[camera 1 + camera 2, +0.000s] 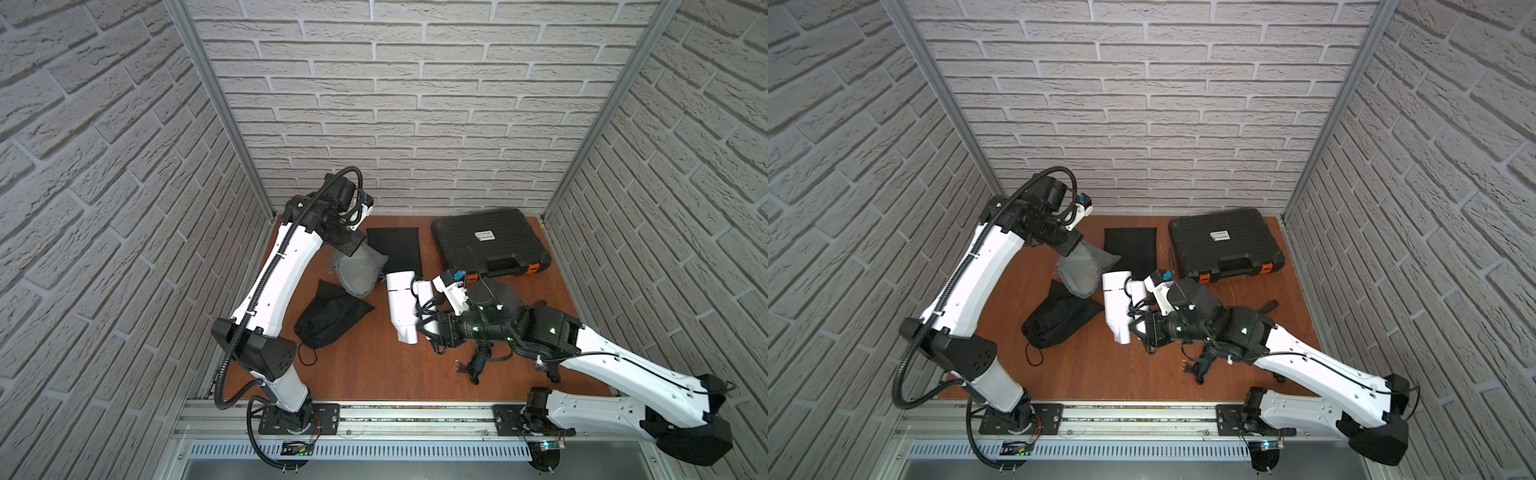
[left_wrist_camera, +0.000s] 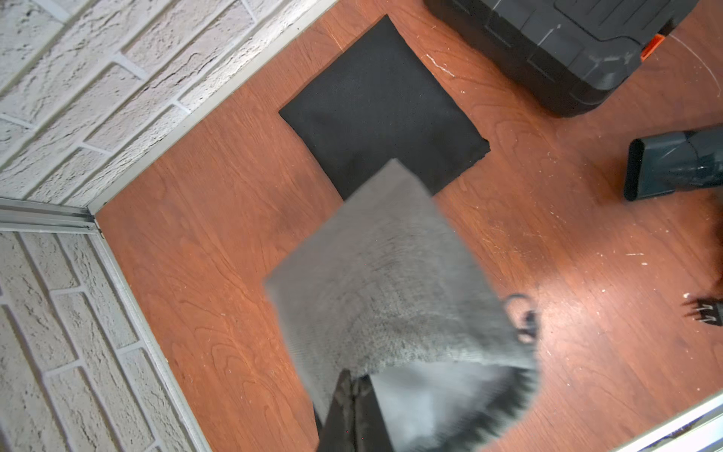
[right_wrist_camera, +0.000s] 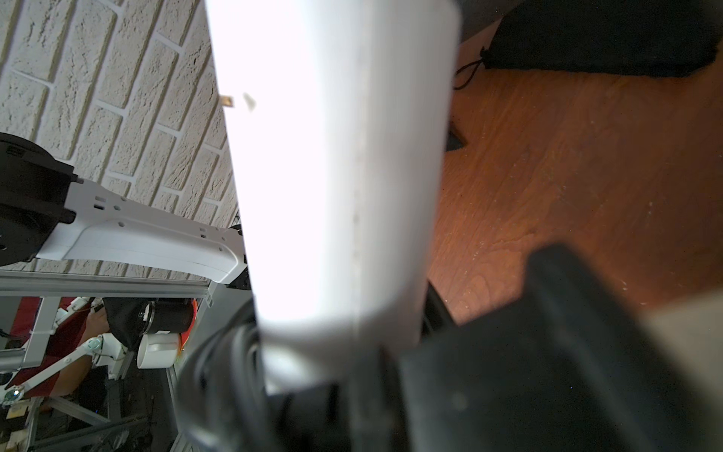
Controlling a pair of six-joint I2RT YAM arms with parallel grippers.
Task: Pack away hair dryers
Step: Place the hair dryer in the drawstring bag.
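At counter [image 1: 374, 374] centre we grip white dryer [image 1: 401, 303] by handle in right hand [image 1: 430, 329]; left hand [image 1: 357, 248] pinches grey pouch [image 1: 357, 274] mouth at 10 o'clock. We judge bulging black pouch [image 1: 328, 316] packed; teal dryer [image 2: 665, 164] at 3 o'clock unpacked.

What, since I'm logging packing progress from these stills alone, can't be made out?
- Grip of the right gripper: the coiled cord on the white hair dryer covers it in both top views; the wrist view is blurred.
- The teal hair dryer: cut off by the left wrist view's edge; the right arm covers it from above.
- The black pouch contents: cloth hides them.
- The grey pouch interior: too dim in top views.
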